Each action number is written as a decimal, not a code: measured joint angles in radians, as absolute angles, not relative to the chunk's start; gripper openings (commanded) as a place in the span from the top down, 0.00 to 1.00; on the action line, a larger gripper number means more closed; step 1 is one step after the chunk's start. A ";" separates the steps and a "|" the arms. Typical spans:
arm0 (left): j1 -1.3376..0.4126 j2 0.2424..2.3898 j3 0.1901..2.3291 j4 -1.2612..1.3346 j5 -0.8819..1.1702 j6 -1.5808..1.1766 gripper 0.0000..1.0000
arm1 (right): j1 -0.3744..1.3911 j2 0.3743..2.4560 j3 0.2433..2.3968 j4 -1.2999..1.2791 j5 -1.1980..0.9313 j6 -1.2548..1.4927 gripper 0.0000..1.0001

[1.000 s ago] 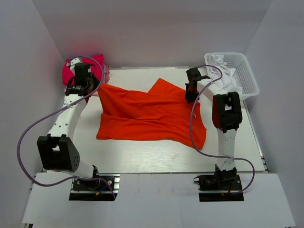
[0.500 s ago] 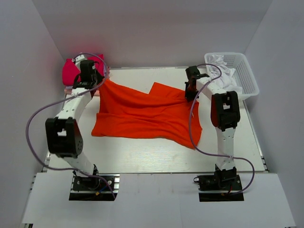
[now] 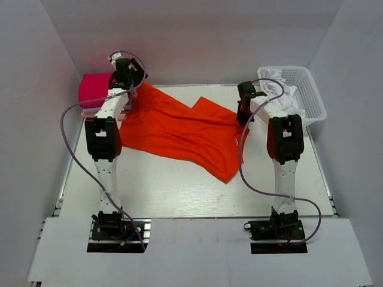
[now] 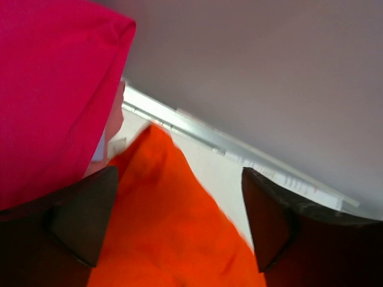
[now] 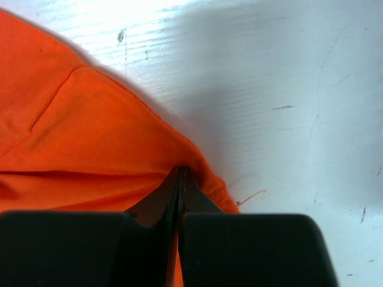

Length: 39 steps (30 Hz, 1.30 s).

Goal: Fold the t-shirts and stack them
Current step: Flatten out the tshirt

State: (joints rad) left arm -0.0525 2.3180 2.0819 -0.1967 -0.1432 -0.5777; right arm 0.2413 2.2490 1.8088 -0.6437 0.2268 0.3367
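Observation:
The bright orange-red t-shirt [image 3: 179, 128] lies loose and spread across the table, one corner drawn up to the back left. My left gripper [image 3: 133, 82] hovers over that corner, beside the folded magenta-pink t-shirt [image 3: 94, 88]. In the left wrist view its jaws [image 4: 176, 221] stand wide open, with orange cloth [image 4: 161, 215] below them and not pinched. The magenta shirt [image 4: 54, 89] fills the upper left there. My right gripper [image 3: 242, 116] is shut on the orange shirt's right edge; the right wrist view shows the fingertips [image 5: 181, 179] closed on a fold of cloth [image 5: 90, 131].
A white plastic basket [image 3: 311, 89] with white cloth [image 3: 281, 89] in it stands at the back right. Grey walls enclose the table on three sides; the back wall rises right behind the left gripper. A paler cloth edge shows under the magenta shirt [image 4: 114, 119].
The left arm swung to the back and a little right, pulling the orange shirt's corner with it, then opened and let the cloth go. The right gripper stayed shut on the shirt's edge.

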 measured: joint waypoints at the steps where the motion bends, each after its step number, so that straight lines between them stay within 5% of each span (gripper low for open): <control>1: -0.052 2.319 2.070 -0.201 -0.129 -0.576 0.00 | 0.239 2.249 1.809 -0.640 0.227 0.335 1.00; 9: -0.052 2.231 2.020 -0.257 -0.014 -0.520 0.00 | 0.237 2.249 1.824 -0.625 0.194 0.305 0.97; 16: -0.050 1.842 1.705 -0.421 -0.058 -0.514 0.07 | 0.239 2.226 1.823 -0.632 0.144 0.279 0.64; 21: -0.028 1.658 1.530 -0.571 -0.173 -0.570 0.09 | 0.250 2.133 1.822 -0.659 0.101 0.250 0.22; 24: 0.006 1.663 1.447 -0.646 -0.200 -0.623 0.15 | 0.272 2.038 1.786 -0.665 0.094 0.231 0.10; 39: 0.154 1.800 1.280 -0.642 -0.100 -0.668 0.30 | 0.407 1.637 1.206 -0.767 -0.022 0.263 0.10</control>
